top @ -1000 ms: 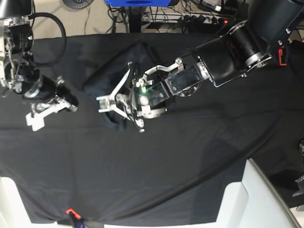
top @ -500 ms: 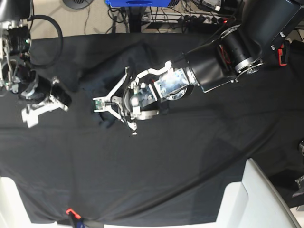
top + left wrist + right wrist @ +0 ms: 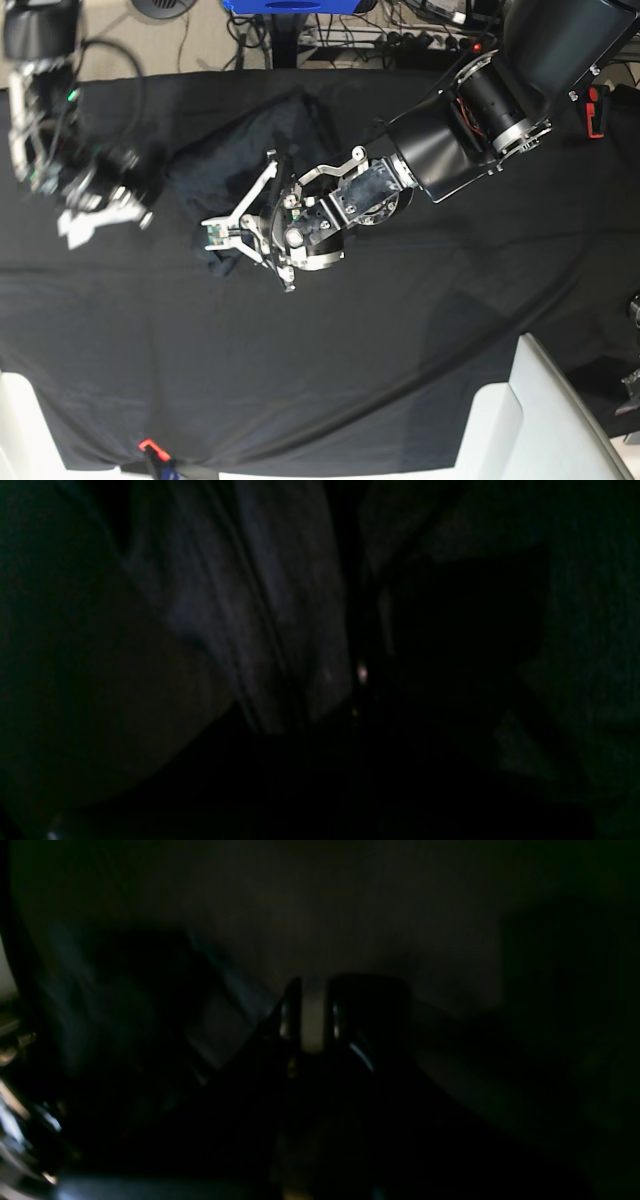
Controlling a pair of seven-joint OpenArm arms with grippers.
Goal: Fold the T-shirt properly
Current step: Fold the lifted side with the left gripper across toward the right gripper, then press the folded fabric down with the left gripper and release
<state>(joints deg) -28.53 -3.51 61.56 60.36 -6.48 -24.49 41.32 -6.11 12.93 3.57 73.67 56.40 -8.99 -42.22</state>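
The soft, dark slate-grey T-shirt point(image 3: 240, 150) is lying bunched upper-centre on the black tablecloth point(image 3: 400, 330); the left gripper point(image 3: 212, 234) is pinching its crumpled lower-left edge. The right gripper point(image 3: 75, 228) is hanging at far left, fingers pressed together, empty.

black tablecloth point(image 3: 400, 330) spread flat; bunched t-shirt point(image 3: 225, 165) lies on it.

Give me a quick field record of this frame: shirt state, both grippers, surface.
shirt: T-shirt, dark grey, bunched in a crumpled heap, not folded
surface: black tablecloth under the shirt
left gripper: left gripper shut, at the heap's lower edge; a hold on the fabric cannot be confirmed
right gripper: right gripper shut, holding nothing, over bare cloth, apart from the shirt
wrist views: dark and blurred, little to read
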